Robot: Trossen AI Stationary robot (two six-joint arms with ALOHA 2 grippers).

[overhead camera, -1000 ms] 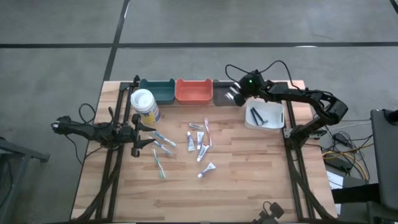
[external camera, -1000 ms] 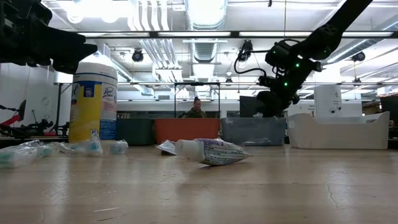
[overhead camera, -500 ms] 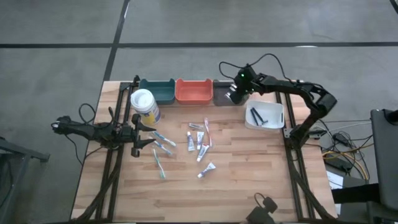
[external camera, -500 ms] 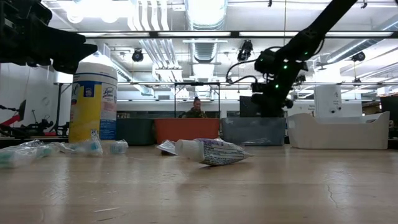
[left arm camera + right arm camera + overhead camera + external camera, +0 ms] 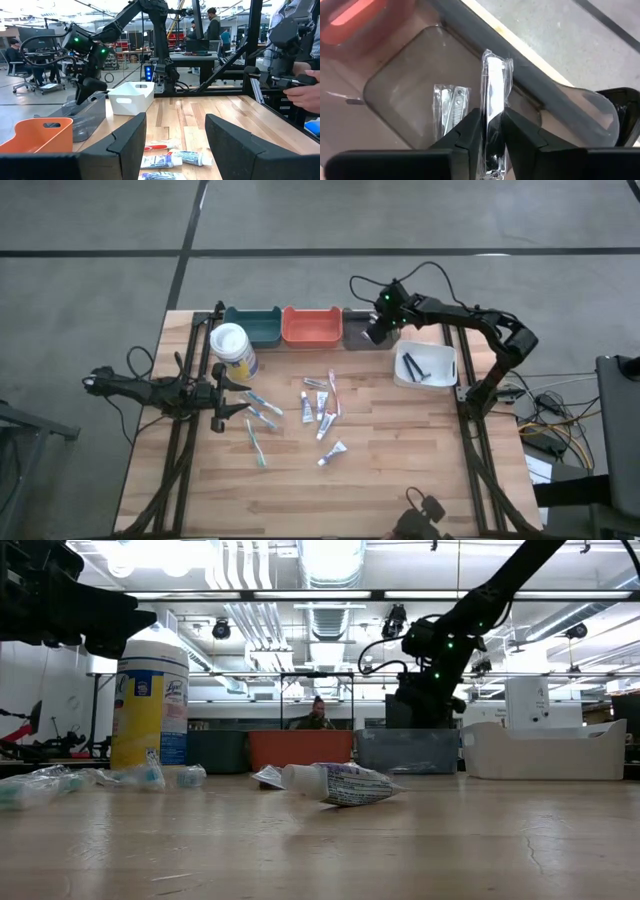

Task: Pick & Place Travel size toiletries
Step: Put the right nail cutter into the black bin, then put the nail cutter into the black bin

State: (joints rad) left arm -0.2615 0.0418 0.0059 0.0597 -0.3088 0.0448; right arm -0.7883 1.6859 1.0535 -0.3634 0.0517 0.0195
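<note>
The right gripper (image 5: 487, 135) hangs over the grey rectangular plastic bin (image 5: 405, 95), its two dark fingers (image 5: 465, 132) pressed against a slim white item sealed in clear wrap (image 5: 494, 95) that stands up between them; the grip looks light, perhaps about to let go, though the item has not dropped. Directly below the gripper, on the bin floor, lies a wrapped pair of metal nail clippers (image 5: 451, 107), already sorted. Just beside the gripper on one side sits the orange plastic bin (image 5: 311, 325); on its other side, the white rectangular bin (image 5: 425, 366) holds a few thin dark sticks (image 5: 414, 366).

The left gripper (image 5: 175, 140) waits with its fingers wide apart and nothing between them, just short of the scattered white mini tubes (image 5: 321, 408) and slim toothbrushes (image 5: 257, 413) still lying on the wooden surface (image 5: 400, 460).

By my judgement the job is well short of done: a few pieces are binned, one is being delivered, and roughly ten remain loose ahead of the waiting left gripper.
</note>
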